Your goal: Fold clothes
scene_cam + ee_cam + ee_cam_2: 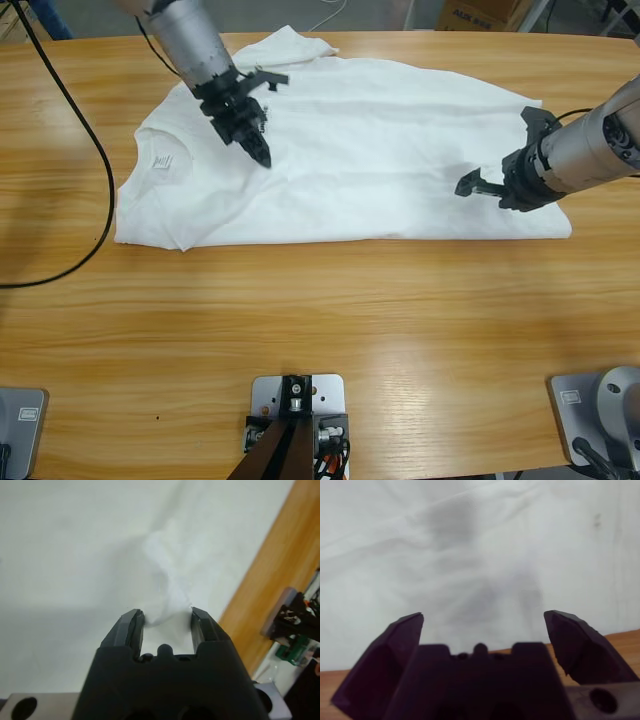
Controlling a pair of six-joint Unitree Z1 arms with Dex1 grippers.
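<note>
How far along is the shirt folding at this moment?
Partly done: the T-shirt already lies halved lengthwise on the table. In hand: the left gripper pinches a cloth ridge, and the right gripper is open at the hem end. The crosswise folds remain.

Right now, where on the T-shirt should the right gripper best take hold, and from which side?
Probably the hem near its lower corner, coming in from the right end of the table. That edge of the T-shirt lies flat and free on the wood, and the right gripper, jaws open, hovers just inside it.
</note>
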